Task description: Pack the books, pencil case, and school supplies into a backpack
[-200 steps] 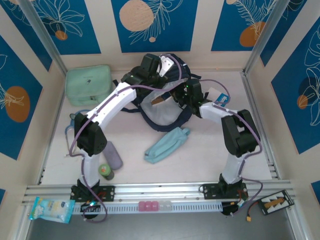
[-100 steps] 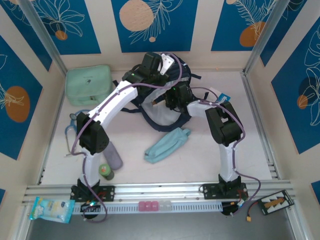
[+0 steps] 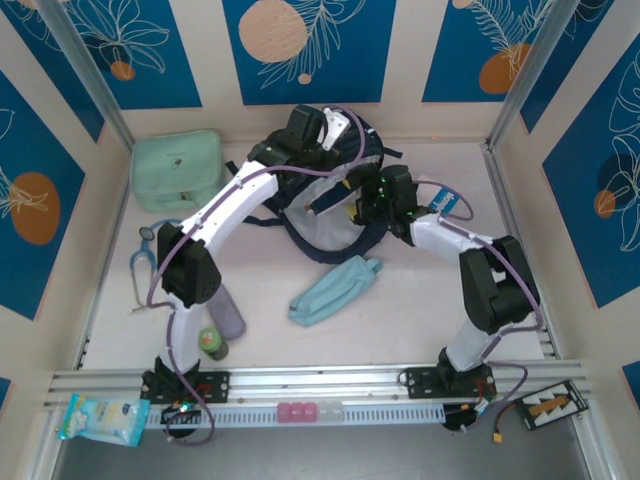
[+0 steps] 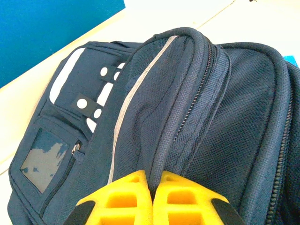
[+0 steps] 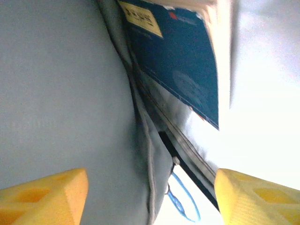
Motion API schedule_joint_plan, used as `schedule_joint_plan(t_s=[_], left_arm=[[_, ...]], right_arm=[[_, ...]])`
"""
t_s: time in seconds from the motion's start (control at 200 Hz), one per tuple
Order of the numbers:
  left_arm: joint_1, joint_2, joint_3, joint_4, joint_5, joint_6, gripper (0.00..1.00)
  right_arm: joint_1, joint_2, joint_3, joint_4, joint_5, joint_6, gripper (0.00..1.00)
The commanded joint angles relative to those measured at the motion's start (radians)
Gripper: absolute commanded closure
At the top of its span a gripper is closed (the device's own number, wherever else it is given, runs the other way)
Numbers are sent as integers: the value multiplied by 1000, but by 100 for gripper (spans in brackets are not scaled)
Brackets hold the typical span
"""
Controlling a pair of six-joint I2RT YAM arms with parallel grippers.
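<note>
Nearest my bases, on the pale counter [image 3: 400, 320], a small green bottle [image 3: 211, 343] stands upright. Just beyond it, touching or nearly so, lies the school supplies case [image 3: 228, 310], a greyish-purple oblong. To its right, well apart, the light-blue pencil case [image 3: 335, 288] lies slantwise, its far end just beside the backpack. Neither is packed yet.

Farther out, mid-counter, the navy backpack [image 3: 345, 250] lies with its mouth gaping and the grey lining showing. My right claw [image 5: 151, 187] is at that mouth. It is released, the yellow pads wide apart with nothing between them but lining. Just ahead of it the dark blue book [image 5: 178, 61] leans inside the bag, against the lining and free of my grip. I cannot make out the brown book, so I cannot say where it is.

Beyond that, my left claw [image 4: 153, 176] is clenched on a fold of navy fabric at the backpack's upper rim, holding the opening up. Past the pads I see the zip lines and white front patches.

Farthest left, by the back wall, sits a boxy mint-green bag [image 3: 177, 170], which is no part of the job.

I judge the book step to be finishing. The next move would be for my right arm to back out of the mouth without snagging the lining and reach for the pencil case, gripping it across its narrow width, while my left claw holds the rim open.
</note>
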Motion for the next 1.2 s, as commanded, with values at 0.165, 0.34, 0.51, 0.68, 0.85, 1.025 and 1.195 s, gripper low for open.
schedule_joint_plan(t_s=[0.165,0.34,0.51,0.68,0.85,1.025,1.195], left_arm=[[22,-72,-117,124,69,43,100],[25,-173,-329,65,304,210,91],[18,-235,-439,21,360,222,41],[16,-291,-537,85,310,56,14],[17,-349,-622,154,284,-59,0],[17,-367,-620,147,249,-90,0],[16,-357,-588,161,268,-103,0]], right_arm=[[-63,-327,-131,-467,158,-318,31],[-228,-352,-162,-550,187,-516,30],[-377,-86,10,-548,78,-708,30],[-416,190,262,-570,59,-785,32],[-417,371,415,-612,38,-777,33],[-411,415,416,-650,55,-737,34],[-401,382,334,-684,64,-716,32]])
